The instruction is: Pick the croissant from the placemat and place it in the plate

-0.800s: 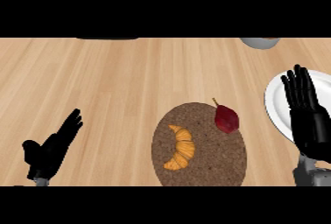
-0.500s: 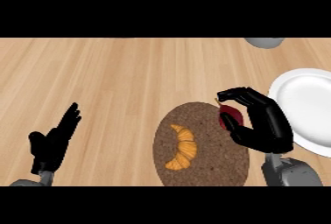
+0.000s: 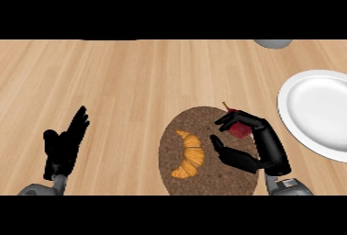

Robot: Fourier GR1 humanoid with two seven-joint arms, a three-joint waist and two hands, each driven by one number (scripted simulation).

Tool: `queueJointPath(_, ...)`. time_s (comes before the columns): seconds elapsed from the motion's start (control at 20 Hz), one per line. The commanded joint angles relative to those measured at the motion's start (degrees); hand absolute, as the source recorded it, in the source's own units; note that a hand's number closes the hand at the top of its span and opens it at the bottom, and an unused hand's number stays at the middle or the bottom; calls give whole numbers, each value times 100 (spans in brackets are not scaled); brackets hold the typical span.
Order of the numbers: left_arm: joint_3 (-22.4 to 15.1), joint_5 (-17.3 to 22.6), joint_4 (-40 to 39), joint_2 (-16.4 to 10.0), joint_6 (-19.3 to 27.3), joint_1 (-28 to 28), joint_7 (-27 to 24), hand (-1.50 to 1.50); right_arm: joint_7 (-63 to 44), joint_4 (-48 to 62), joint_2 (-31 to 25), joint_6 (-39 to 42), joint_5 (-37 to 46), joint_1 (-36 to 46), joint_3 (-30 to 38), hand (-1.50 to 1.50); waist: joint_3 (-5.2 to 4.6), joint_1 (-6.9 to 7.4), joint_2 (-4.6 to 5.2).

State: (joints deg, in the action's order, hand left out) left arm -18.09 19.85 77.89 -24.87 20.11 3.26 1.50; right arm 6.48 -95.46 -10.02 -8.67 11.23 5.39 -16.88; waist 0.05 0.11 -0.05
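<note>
Presently, the croissant [image 3: 188,154] lies on the left half of the placemat [image 3: 211,184], its curve opening to the left, with no hand touching it. The placemat, a brown oval, sits on the counter [image 3: 136,82] near the front edge, slightly right of centre. The right hand [image 3: 265,153] is over the right half of the placemat. Its fingers are bent in a wide arc and its thumb is spread well apart from them, so the hand is open and grips nothing. The thumb points left toward the croissant and stops just beside it, apart from it. The fingertips arch over a red fruit [image 3: 238,131] at the far right part of the placemat and hide some of it. Contact between fingertips and fruit cannot be determined. The plate [image 3: 318,110], white and round, rests on the counter to the right of the placemat, apart from it, and runs past the right edge of the view. The left hand [image 3: 62,147] rests near the front left, well apart from the placemat, open with fingers straight and pointing far. A grey object [image 3: 273,43] shows partly at the far right edge of the counter.
</note>
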Motion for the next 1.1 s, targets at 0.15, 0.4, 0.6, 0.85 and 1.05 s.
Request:
queueJointPath(0.15,4,-218,5,86,218,205,367,0,1765,1030,405,640,-192,-340,-802,-150,0,30,17)
queueJointPath(0.4,27,-268,34,135,310,393,647,0,384,715,-484,611,1113,306,-882,-150,-14,-5,3)
queueJointPath(0.6,-152,-451,316,219,462,282,761,0,-879,202,-705,832,1883,797,-1061,-150,-15,12,-22)
queueJointPath(0.85,-115,-525,548,159,444,201,940,0,-2119,-208,-700,1863,2204,1199,-1471,-150,-10,27,-15)
queueJointPath(1.05,17,-443,178,314,247,21,407,0,-2833,55,-741,3111,1703,1790,-1317,-150,-16,55,10)
